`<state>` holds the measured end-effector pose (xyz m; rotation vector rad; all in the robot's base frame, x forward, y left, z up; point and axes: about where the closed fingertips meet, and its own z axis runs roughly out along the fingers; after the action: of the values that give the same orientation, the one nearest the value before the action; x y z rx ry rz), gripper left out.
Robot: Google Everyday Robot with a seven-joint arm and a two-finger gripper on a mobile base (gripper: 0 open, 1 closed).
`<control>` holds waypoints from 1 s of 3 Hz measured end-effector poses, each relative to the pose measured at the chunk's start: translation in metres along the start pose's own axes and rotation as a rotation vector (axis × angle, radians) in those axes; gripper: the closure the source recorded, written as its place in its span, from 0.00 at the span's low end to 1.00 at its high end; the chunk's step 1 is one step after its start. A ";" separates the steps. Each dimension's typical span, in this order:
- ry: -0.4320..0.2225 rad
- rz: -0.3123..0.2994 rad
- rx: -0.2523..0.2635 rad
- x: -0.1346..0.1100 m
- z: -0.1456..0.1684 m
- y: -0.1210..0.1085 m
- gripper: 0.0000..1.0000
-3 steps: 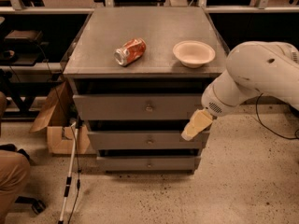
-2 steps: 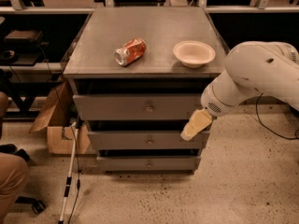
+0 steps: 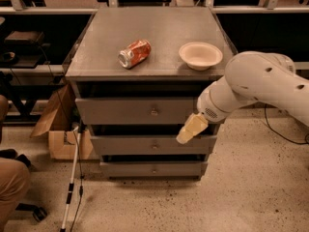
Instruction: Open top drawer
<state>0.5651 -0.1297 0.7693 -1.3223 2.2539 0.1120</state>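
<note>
Gripper [image 3: 187, 132] has shifted slightly to the left since a second ago, closer to the cabinet's middle. The arm [image 3: 260, 81] behind it has shifted left too. Can, bowl and drawers lie as before.

Camera view, containers:
- Grey cabinet [image 3: 159, 28] with three drawers stacked. The top drawer [image 3: 120, 111] sits right under the cabinet's top, and its front looks pushed in. It has a small round knob [image 3: 154, 112] at its centre.
- Middle drawer [image 3: 135, 145] and bottom drawer [image 3: 130, 169] are below it, both looking shut too.
- Pale bowl [image 3: 200, 55] stands upright near the right edge of the top, open side up.
- Crushed red can [image 3: 134, 53] lies on its side left of the bowl, apart from it.
- Cardboard box [image 3: 58, 129] is on the floor left of the cabinet, flaps open. Its contents cannot be made out.

Arm pose:
- The white arm comes in from the right and bends down and left.
- The yellowish gripper points down and left in front of the cabinet, over the gap between the top and middle drawers. It is well right of the knob and not on it.
- Whether the gripper is spread or pressed together cannot be told.
</note>
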 end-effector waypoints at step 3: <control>-0.043 -0.118 -0.099 -0.077 0.102 -0.023 0.00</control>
<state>0.6537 -0.0475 0.7226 -1.4872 2.1531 0.2102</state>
